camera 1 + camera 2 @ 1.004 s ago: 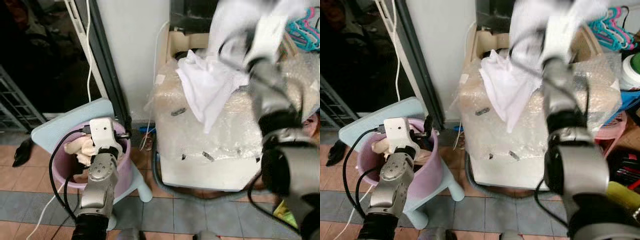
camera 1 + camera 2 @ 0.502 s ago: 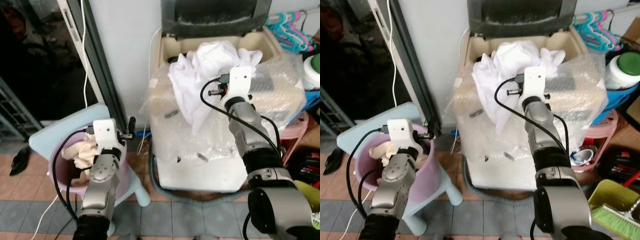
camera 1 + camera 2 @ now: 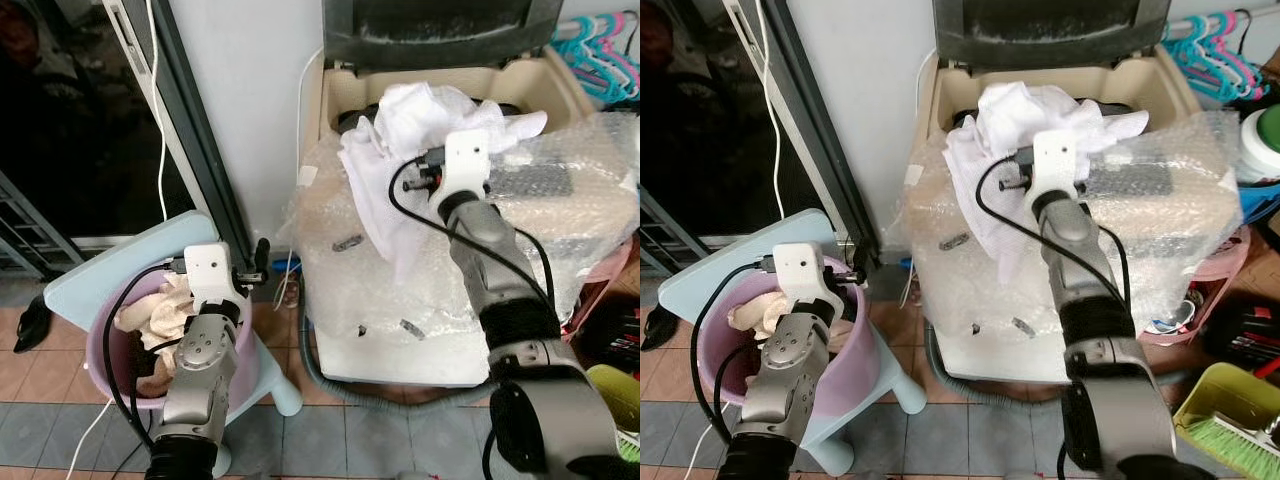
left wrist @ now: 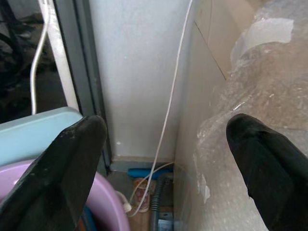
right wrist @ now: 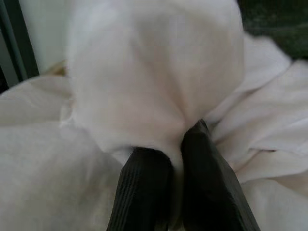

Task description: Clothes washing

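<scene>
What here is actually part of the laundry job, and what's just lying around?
Part of the job:
white garment, pinched in the right gripper
washing machine, lid open
pink basin with more clothes
left gripper, open above the basin

Lying about:
hangers
green brush
light blue stool

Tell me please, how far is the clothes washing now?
Done: nothing visibly finished. In hand: the right tool pinches the white garment draped over the washing machine's open rim. Left: beige clothes wait in the purple basin; the left tool is open.
</scene>
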Motion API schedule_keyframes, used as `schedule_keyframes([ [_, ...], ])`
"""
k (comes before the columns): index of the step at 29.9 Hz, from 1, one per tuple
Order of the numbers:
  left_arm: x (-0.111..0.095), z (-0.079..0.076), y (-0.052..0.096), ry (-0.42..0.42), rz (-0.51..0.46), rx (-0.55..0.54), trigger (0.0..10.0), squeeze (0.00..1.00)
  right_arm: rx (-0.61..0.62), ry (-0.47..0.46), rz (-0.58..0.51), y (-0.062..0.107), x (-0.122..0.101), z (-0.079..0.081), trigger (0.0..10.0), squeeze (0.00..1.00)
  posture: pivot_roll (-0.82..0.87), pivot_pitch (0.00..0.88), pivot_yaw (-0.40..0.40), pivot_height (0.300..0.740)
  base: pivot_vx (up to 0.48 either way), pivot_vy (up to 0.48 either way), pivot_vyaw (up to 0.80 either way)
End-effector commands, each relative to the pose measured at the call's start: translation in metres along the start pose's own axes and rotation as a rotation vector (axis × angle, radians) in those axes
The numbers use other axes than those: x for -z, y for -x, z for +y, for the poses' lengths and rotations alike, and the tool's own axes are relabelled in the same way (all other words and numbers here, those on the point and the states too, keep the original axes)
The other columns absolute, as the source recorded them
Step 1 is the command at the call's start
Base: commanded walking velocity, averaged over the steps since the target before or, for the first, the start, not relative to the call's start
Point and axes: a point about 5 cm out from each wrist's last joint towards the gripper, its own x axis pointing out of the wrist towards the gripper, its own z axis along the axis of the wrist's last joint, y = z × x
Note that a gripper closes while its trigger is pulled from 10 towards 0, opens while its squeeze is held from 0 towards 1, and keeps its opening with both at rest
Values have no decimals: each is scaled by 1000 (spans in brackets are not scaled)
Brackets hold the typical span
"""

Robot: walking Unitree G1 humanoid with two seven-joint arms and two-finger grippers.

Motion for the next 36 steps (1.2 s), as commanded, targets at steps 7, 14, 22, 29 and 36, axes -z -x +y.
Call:
schedule_keyframes([
  [7,-2,-2,2,19,-12,-19,10000,0,150,-51,-122,-12,-33,-18,10000,1000,-94,0,91,740,198,0,0],
  [14,1,2,5,16,2,-43,10000,0,92,26,-232,3,-39,-25,10000,1000,-90,0,82,740,0,0,0],
  [22,3,2,5,14,18,-46,10000,0,-211,42,-274,51,-16,-2,10000,1000,-109,0,93,740,0,0,0],
  [29,3,0,4,7,22,-38,10000,0,-392,102,-174,77,16,21,10000,1000,-119,0,103,740,0,0,0],
  [36,-1,5,3,-25,3,-105,10000,0,-424,105,-186,89,20,41,10000,1000,-108,0,98,740,0,0,0],
])
